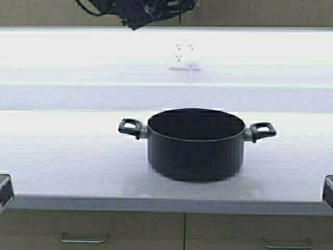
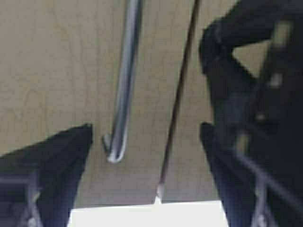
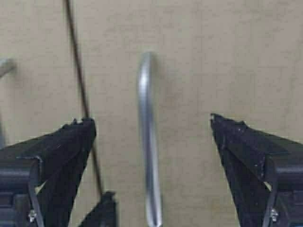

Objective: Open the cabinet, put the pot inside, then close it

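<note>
White counter [image 1: 62, 156] bears pot [image 1: 195, 148]; outlets [image 1: 182, 51] perhaps behind.

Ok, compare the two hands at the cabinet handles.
The left hand has the left handle off-centre, close to one finger; the right hand has the right handle about midway between its fingers. The door seam runs well inside the left hand's span, but only at one fingertip of the right hand. Both hands are open, each straddling a handle of the cabinet, neither gripping yet.
</note>
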